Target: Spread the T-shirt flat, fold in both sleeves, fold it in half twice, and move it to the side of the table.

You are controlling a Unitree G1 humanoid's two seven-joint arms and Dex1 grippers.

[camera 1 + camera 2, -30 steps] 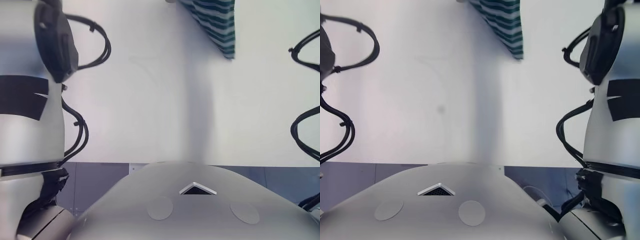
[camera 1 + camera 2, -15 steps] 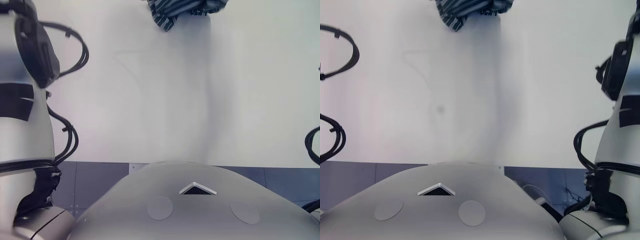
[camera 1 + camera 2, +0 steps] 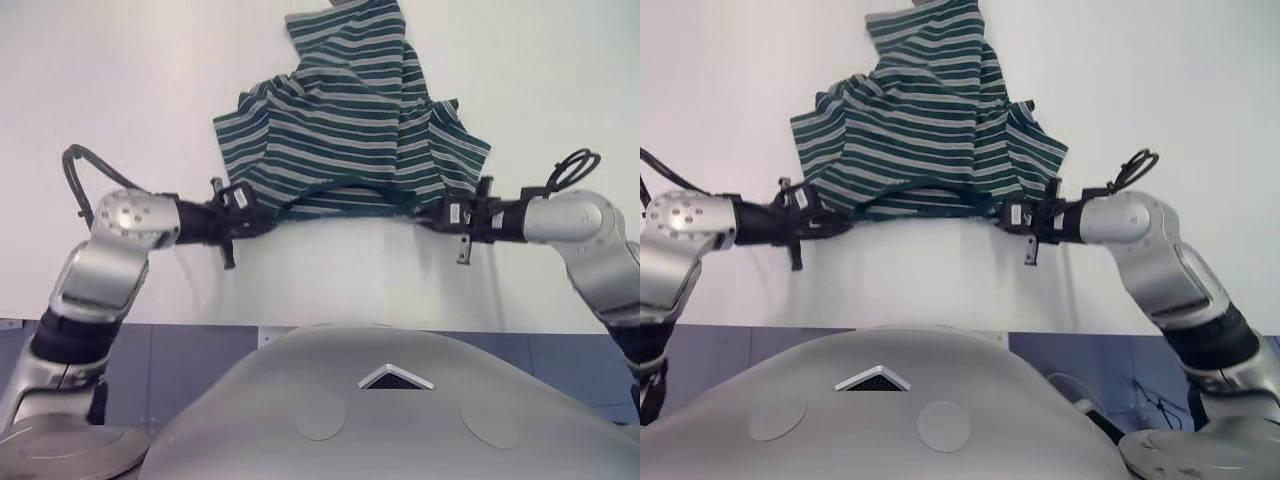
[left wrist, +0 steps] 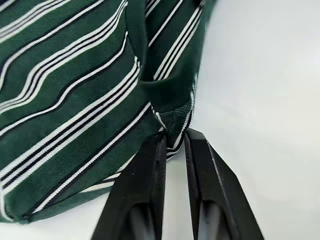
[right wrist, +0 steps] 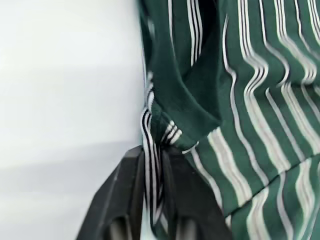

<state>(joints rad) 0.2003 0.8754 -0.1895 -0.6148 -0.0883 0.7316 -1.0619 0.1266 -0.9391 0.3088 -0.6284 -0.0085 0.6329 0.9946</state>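
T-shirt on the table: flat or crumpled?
Crumpled: the T-shirt lies in ridges, its near edge pinched by the left fingers and right fingers.

The right gripper (image 5: 154,155) is pinching a bunched edge of the shirt (image 5: 250,100) near the middle of the frame, its two black fingers (image 5: 130,190) pressing together on the striped fabric. The green cloth is rumpling into folds, with the white table (image 5: 65,75) showing beside it.
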